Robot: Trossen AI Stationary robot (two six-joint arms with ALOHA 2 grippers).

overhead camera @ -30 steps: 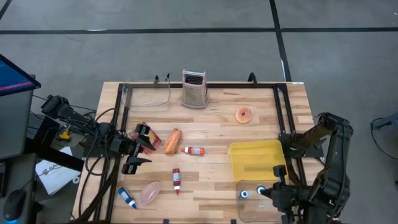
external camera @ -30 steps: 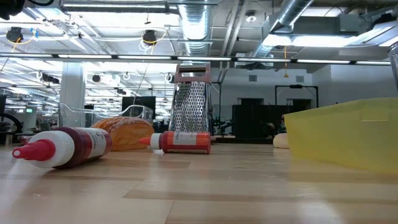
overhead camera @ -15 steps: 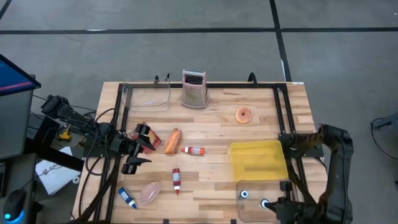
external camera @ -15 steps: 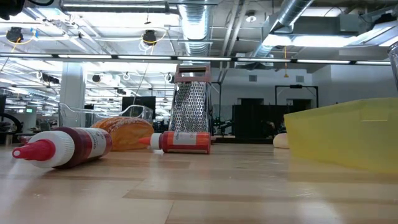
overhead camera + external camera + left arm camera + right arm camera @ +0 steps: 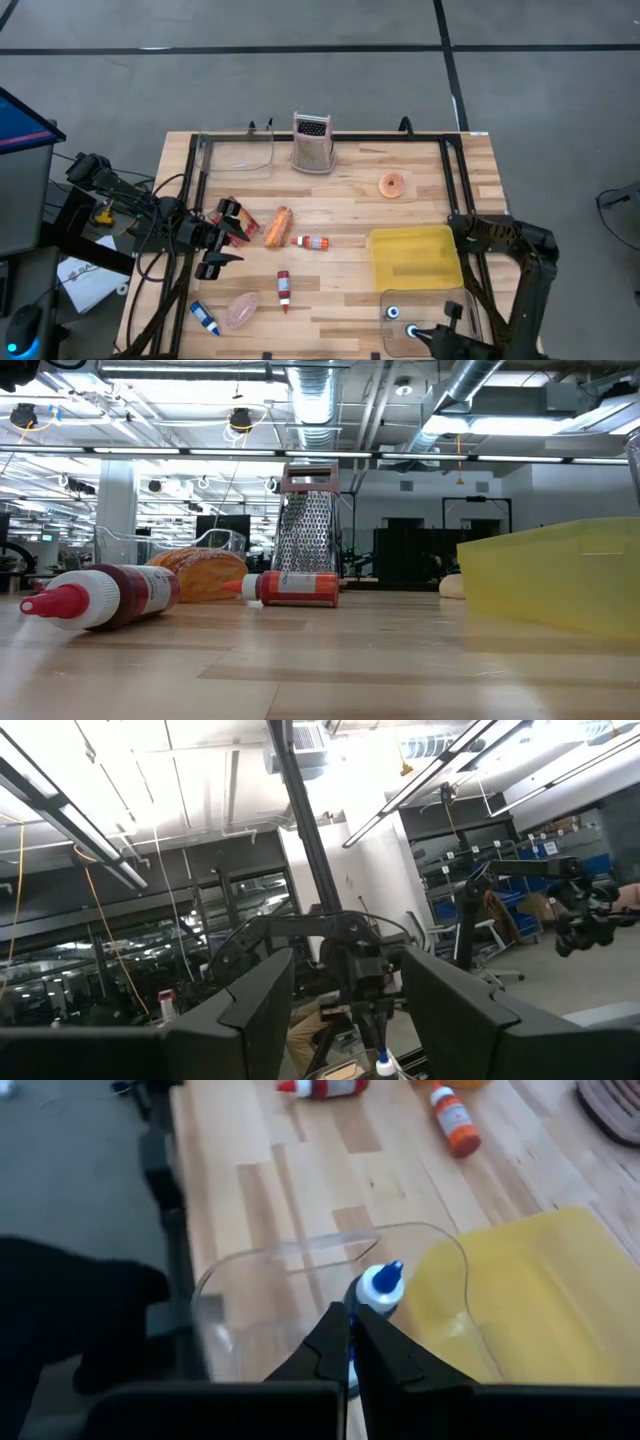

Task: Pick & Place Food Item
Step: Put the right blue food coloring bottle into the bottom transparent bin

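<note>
The food lies on the wooden table: an orange bread roll [image 5: 278,226] [image 5: 200,574], a donut [image 5: 392,185] and a pink item [image 5: 240,310]. My right gripper [image 5: 420,334] [image 5: 351,1316] is at the near edge, over a clear container [image 5: 425,305] [image 5: 300,1255], with its fingers shut. A white bottle with a blue cap [image 5: 380,1285] shows just past its fingertips, inside that container. My left gripper [image 5: 230,238] [image 5: 345,1020] waits open and level at the table's left, left of the roll. My right gripper holds a second blue-capped bottle [image 5: 372,1295] by its tip.
A yellow bin [image 5: 415,255] [image 5: 560,575] sits right of centre. Two red bottles [image 5: 312,241] [image 5: 284,290], a blue bottle [image 5: 205,318], a grater [image 5: 313,143] and a second clear container [image 5: 238,155] stand about. A red thing [image 5: 238,224] lies by my left gripper. A black frame [image 5: 452,190] borders the table.
My right arm has folded back and drawn its gripper toward the table's near edge and slightly left, over the clear container. The left arm and the items on the table have kept still.
</note>
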